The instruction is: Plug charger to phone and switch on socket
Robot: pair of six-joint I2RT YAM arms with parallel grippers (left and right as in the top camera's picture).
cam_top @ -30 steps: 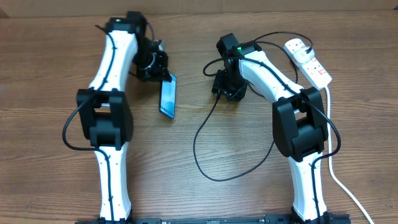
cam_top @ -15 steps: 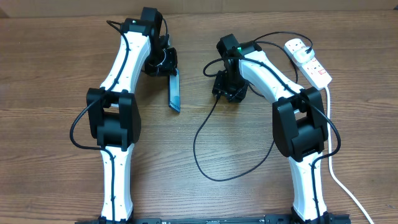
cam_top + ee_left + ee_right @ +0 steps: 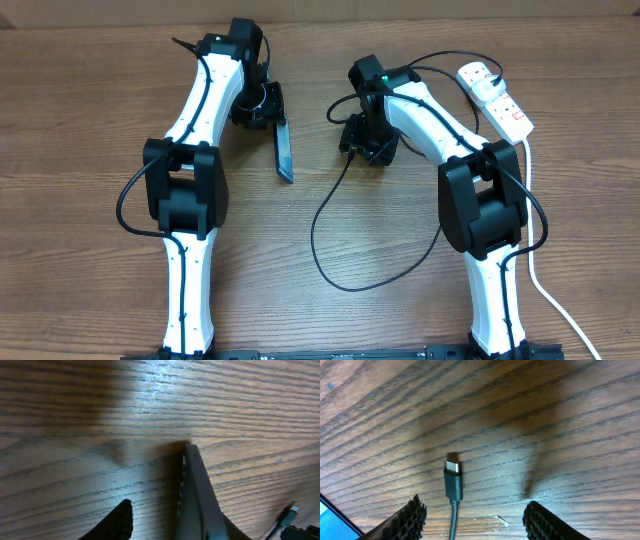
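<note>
The phone (image 3: 284,148) stands on its long edge, thin black rim up, its near end in my left gripper (image 3: 262,106). In the left wrist view the phone (image 3: 197,495) runs away from the jaws (image 3: 160,525), with one black finger just left of it. The charger, a thin black cable (image 3: 318,235), loops across the table. Its connector tip (image 3: 453,479) lies flat between the open fingers of my right gripper (image 3: 477,520), which hovers low over it (image 3: 368,142). The socket (image 3: 497,97), a white strip with red switches, lies at the back right with a white plug in it.
The socket's thick white lead (image 3: 545,285) runs down the right edge past the right arm's base. A blue corner of the phone (image 3: 329,515) shows at the lower left of the right wrist view. The connector (image 3: 286,516) shows at the lower right of the left wrist view.
My left gripper moved slightly right and turned the phone from tilted to standing on its edge, a little closer to the right gripper. The right arm and the cable have not moved.
</note>
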